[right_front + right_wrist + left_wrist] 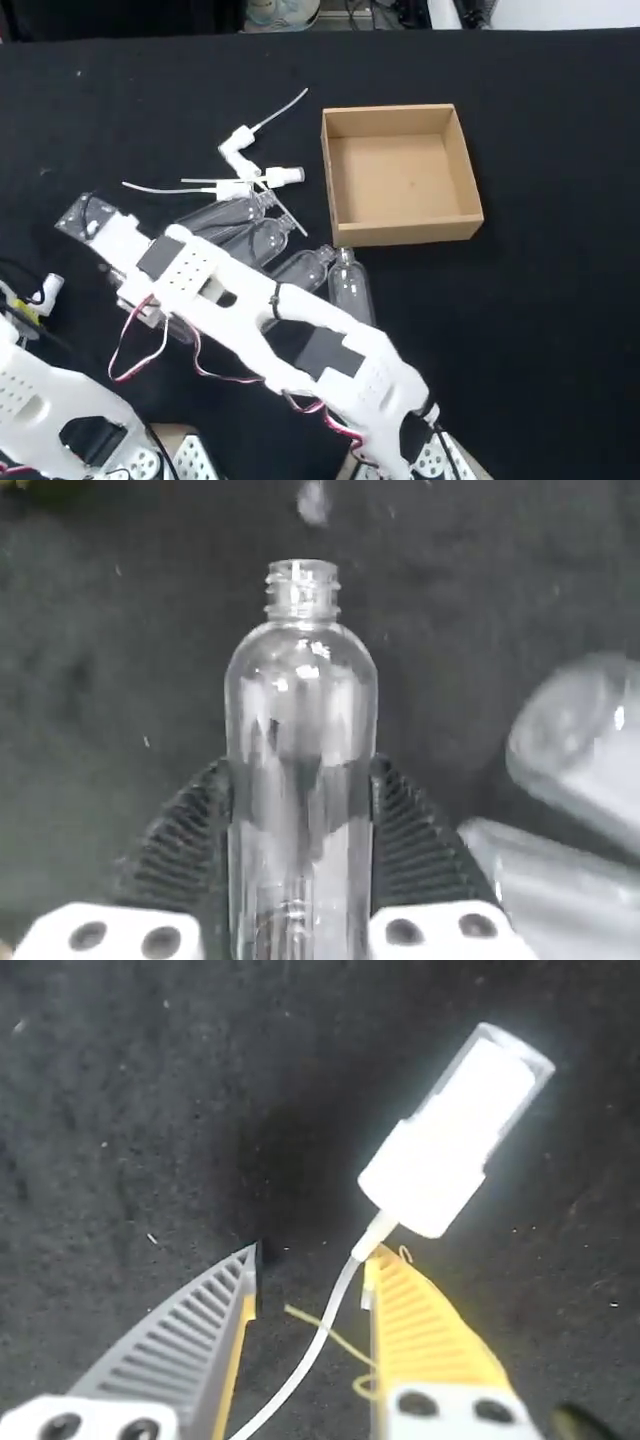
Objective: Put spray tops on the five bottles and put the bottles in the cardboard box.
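Observation:
A clear, uncapped bottle stands between the black fingers of my right gripper, which is shut on its body, neck pointing away. That arm stretches across the table to the far left. My left gripper is open low over the black cloth. The thin tube of a white spray top runs between its fingers, close to the yellow one. In the high view this spray top sits by the left gripper. Several more bottles lie together mid-table. The cardboard box stands open.
Loose spray tops with long tubes lie just beyond the bottles, left of the box. Two lying bottles are close beside the right gripper. The right arm's white links and cables cross above the bottle cluster.

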{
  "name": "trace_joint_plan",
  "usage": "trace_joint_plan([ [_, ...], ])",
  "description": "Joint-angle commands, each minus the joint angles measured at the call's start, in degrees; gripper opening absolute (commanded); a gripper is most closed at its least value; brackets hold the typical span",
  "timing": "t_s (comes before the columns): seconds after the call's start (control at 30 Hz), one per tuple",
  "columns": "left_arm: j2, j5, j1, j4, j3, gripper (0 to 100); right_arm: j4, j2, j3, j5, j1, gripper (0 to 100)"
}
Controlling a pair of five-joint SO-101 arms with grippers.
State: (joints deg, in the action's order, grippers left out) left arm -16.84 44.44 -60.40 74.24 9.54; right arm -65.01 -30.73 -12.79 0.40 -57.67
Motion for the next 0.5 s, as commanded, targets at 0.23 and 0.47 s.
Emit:
trace_joint_plan([
  [0.23,2.0,1.6,-0.1,0.7,-2.6,17,-1.1,21.1,22.5,-3.7,-0.1,1.1],
  [0.47,2.0,1.6,0.0,0.7,-2.7,17,4.0,32.2,40.7,-0.2,-2.7,12.9],
])
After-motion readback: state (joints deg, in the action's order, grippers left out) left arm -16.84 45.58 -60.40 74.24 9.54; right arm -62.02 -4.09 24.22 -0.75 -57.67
